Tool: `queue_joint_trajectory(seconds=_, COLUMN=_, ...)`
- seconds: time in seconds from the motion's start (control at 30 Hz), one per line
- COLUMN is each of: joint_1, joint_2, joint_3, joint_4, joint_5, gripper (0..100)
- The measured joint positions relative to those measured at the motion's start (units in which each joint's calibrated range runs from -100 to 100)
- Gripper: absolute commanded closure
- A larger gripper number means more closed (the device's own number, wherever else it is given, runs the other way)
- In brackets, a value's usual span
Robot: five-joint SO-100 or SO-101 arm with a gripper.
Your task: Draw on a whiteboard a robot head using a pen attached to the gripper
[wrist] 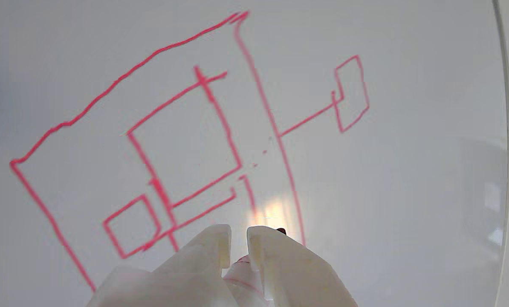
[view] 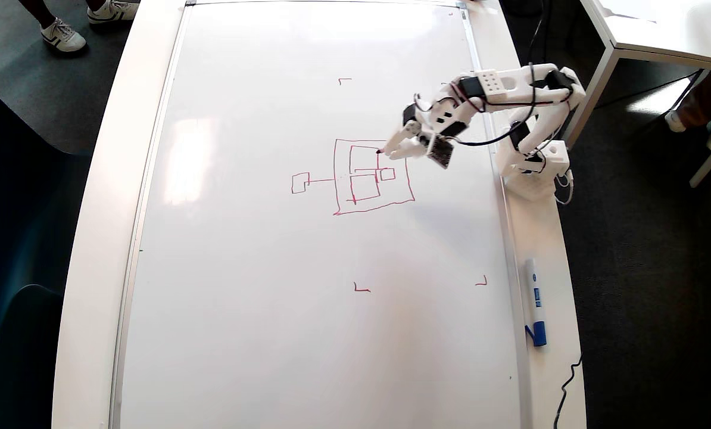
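The whiteboard point(view: 260, 310) lies flat on a white desk and fills the wrist view point(wrist: 412, 200). The robot head point(view: 335, 179) is a red square holding smaller rectangles, with a line running left to a small square point(view: 300, 183) in the overhead view. The same drawing point(wrist: 279, 135) spreads across the wrist view. My white gripper point(view: 403, 143) hovers at the drawing's upper right, shut on the pen point(view: 384, 149), whose red tip touches the board inside the big square. In the wrist view the gripper point(wrist: 238, 235) clamps the pen point(wrist: 242, 269) between its two fingers.
A white marker with a blue cap point(view: 535, 305) lies on the desk's right strip beside the board frame. The arm's base point(view: 534, 170) stands on that same strip. Small red corner marks point(view: 361, 289) sit on the board. A second table point(view: 659, 30) stands at upper right.
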Motion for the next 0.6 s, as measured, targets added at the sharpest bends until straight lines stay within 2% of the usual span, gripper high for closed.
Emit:
queue_joint_trajectory(seconds=0.07, joint_1=0.1, joint_2=-7.1, joint_3=6.8, joint_4=-1.5, joint_5=0.2, gripper=99)
queue_joint_trajectory(seconds=0.17, joint_1=0.5, joint_2=-23.9, joint_3=23.7, joint_4=-10.4, joint_5=1.7, gripper=99)
queue_joint_trajectory(seconds=0.33, joint_1=2.1, joint_2=-41.4, joint_3=40.8, joint_4=-19.4, joint_5=4.6, gripper=99)
queue_joint_trajectory(seconds=0.6, joint_1=4.0, joint_2=-53.5, joint_3=56.5, joint_4=-35.3, joint_5=5.1, gripper=99)
